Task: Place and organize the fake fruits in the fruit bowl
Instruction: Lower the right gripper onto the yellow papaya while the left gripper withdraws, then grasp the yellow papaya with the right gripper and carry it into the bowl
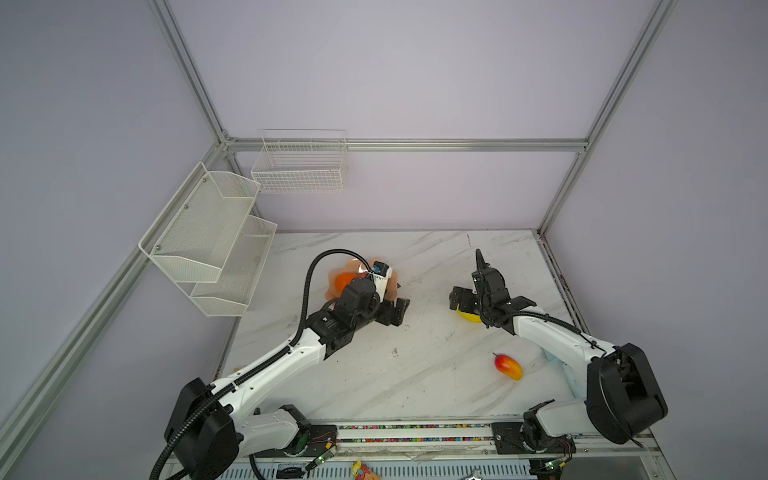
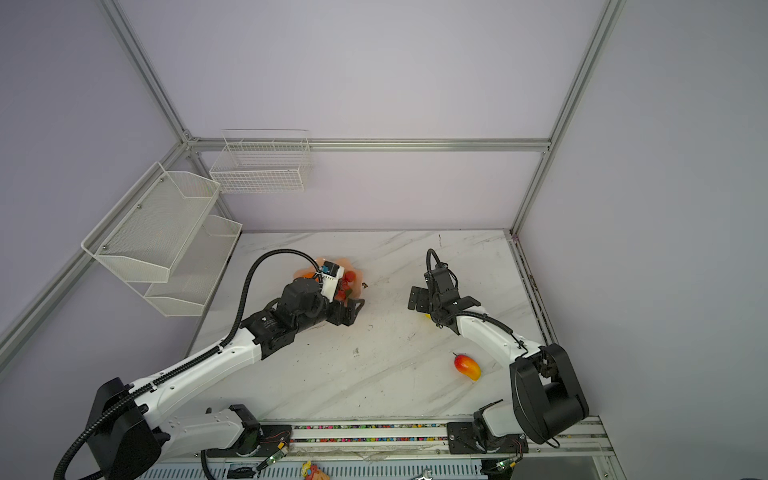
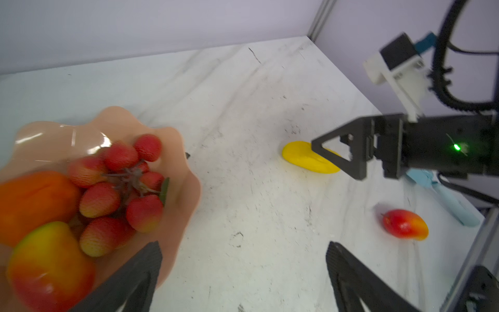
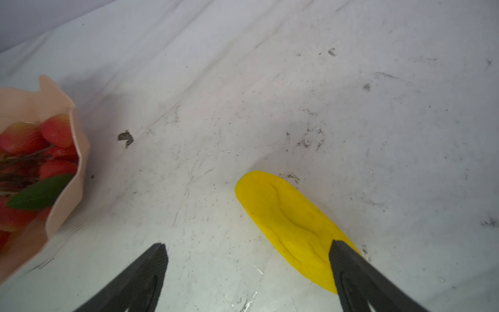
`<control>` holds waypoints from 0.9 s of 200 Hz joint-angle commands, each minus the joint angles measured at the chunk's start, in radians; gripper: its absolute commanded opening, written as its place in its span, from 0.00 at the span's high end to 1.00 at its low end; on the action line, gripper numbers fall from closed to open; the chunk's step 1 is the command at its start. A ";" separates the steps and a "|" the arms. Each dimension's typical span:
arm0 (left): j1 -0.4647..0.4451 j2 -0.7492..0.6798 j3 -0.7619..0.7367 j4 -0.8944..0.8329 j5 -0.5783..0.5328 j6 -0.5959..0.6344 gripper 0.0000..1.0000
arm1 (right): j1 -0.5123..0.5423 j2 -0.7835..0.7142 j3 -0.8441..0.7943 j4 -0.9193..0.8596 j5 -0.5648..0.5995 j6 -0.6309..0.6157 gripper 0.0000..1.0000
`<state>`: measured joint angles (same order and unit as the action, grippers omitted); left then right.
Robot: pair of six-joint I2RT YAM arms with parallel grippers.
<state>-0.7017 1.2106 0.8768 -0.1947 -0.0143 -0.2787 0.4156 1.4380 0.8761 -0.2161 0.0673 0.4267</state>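
The left tool (image 3: 243, 244) is seen w/ jaws spread wide and nothing between them, just beside the fruit bowl (image 3: 54, 140) and over bare worktop (image 1: 415, 374). Three fruits are held in the bowl: the orange (image 3: 32, 200), the red grapes (image 3: 121, 183) and one mango (image 3: 48, 264). They are packed touching one another on the side nearest that tool, while the shiny far part of the bowl is bare. The bowl is set toward the back, on the left arm's side, which is prob. why it is served by that arm.

The right tool (image 4: 247, 243) is likewise opened wide and empty, low over the yellow fruit (image 4: 286, 224). The fruit isn't centred in the gap. It lies aslant to the jaws and its near end is overlapped by one finger (image 4: 351, 270); contact can't be told. A sideways shift, perhaps w/ a wrist turn, is judged necessary so the fruit's narrow width can be spanned.

The second mango (image 1: 508, 366) lies nearer the front, well apart from the bowl and near a light blue utensil (image 3: 453, 205), which is no part of the job. Three of five fruits are judged done.
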 commanded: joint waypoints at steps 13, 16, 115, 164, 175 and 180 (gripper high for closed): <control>-0.041 -0.063 -0.111 0.134 0.097 0.108 0.00 | -0.018 0.094 0.045 -0.113 0.066 -0.064 0.03; -0.043 -0.069 -0.116 0.140 0.100 0.109 0.00 | -0.020 0.100 0.047 -0.115 0.070 -0.067 0.03; -0.051 -0.134 -0.197 0.189 0.049 0.105 0.00 | -0.024 0.204 0.066 -0.094 -0.016 -0.148 0.08; -0.050 -0.171 -0.201 0.166 -0.081 0.073 0.00 | -0.024 0.237 0.083 -0.078 -0.045 -0.149 0.42; -0.050 -0.186 -0.200 0.150 -0.128 0.070 0.00 | -0.023 0.247 0.094 -0.076 -0.050 -0.166 0.47; -0.050 -0.195 -0.202 0.145 -0.143 0.070 0.00 | -0.023 0.249 0.098 -0.072 -0.057 -0.171 0.49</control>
<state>-0.7490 1.0634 0.7197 -0.0628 -0.0437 -0.1947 0.3935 1.6634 0.9405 -0.2886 0.0326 0.2771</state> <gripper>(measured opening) 0.999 0.552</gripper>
